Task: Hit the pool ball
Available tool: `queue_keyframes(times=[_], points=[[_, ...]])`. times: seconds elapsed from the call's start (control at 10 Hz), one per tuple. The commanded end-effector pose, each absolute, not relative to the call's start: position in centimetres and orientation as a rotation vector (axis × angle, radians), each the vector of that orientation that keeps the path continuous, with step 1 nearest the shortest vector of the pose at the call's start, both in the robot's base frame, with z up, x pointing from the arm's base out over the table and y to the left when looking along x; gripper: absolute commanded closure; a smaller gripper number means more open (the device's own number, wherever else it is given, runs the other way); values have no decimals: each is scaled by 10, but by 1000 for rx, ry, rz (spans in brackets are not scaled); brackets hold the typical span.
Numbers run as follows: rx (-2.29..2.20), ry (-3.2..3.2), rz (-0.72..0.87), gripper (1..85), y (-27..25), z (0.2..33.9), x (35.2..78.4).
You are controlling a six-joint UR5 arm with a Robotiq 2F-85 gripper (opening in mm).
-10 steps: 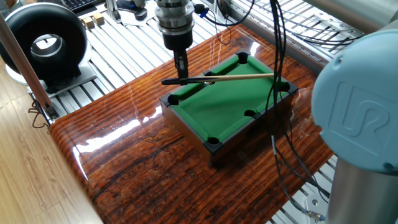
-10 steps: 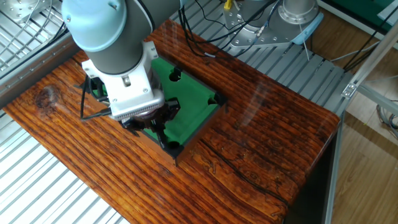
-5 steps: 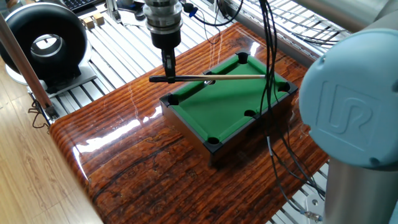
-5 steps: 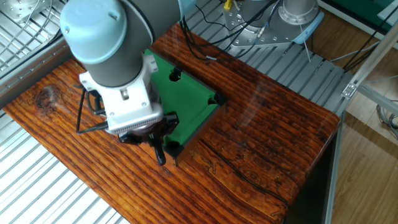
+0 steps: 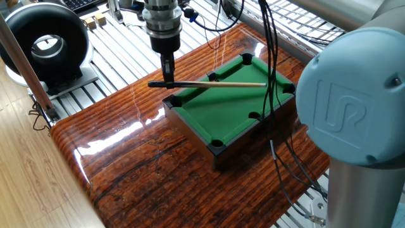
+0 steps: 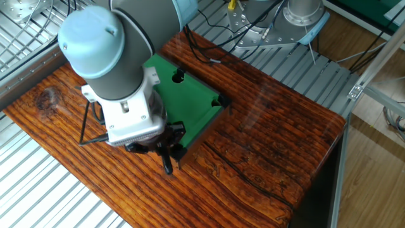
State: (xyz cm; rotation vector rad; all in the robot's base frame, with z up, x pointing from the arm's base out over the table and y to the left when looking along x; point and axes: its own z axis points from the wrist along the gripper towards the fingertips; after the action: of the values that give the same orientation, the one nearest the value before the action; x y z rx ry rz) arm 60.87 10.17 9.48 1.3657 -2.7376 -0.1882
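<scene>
A small pool table [image 5: 223, 109] with green felt and black pockets sits on the wooden tabletop. My gripper [image 5: 168, 75] hangs just off the table's left corner, shut on a thin wooden cue stick [image 5: 215, 83]. The cue lies level across the felt, pointing right. In the other fixed view my arm covers much of the pool table [image 6: 193, 107], and the gripper [image 6: 167, 164] is at its near corner. I cannot make out any pool ball in either view.
The wooden tabletop [image 5: 139, 164] rests on slatted aluminium rails. A black round device [image 5: 47, 41] stands at the back left. Cables [image 5: 272, 44] hang over the pool table's right end. My arm's big blue joint [image 5: 351, 107] fills the right foreground.
My gripper has moved left, away from the pool table, drawing the cue stick back along its length. The cue's tip now reaches less far across the felt.
</scene>
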Motion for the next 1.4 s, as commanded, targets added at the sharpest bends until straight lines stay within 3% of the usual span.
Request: queue_keyframes(times=[0.0, 0.2, 1.3], points=[[1312, -2771, -209, 847, 119, 86, 608], [1352, -2749, -145, 847, 124, 85, 604], [1397, -2728, -145, 847, 128, 84, 601]])
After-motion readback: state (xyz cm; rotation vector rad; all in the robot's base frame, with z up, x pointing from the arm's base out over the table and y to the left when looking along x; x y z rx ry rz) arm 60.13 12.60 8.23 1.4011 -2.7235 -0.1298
